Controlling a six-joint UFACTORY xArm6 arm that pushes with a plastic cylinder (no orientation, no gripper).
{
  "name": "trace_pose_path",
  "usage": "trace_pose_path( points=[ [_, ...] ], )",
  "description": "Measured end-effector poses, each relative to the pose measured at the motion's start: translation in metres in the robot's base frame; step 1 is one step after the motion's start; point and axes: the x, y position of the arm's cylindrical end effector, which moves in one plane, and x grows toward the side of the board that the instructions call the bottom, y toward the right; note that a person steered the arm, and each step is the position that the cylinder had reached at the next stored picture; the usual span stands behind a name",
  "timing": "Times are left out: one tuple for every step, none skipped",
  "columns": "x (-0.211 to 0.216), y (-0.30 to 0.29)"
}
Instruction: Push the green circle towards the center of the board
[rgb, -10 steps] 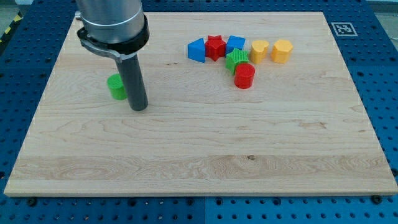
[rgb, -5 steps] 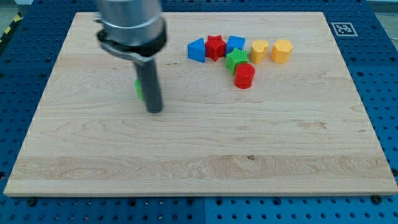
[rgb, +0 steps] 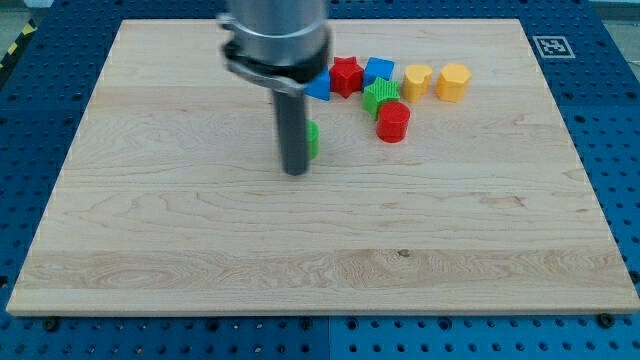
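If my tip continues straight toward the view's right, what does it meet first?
My tip meets the green circle first; it already sits against the rod's right side. Farther right, the red block probably lies slightly above that line.

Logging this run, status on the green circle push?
My tip down on the board, touching the green circle's left side. Circle mostly hidden behind the rod. Red block to its right, apart.

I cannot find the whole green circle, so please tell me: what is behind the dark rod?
Behind the rod, only a thin green edge of the green circle shows on the view's right. The rest is covered. My tip stands just left of that edge.
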Motion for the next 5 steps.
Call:
trace_pose_path(
  points=[
    [0.0,-0.028],
    [-0.01,-0.104],
    [-0.051,-0.108],
    [-0.058,-0.064],
    [-0.038,-0.027]
  ],
)
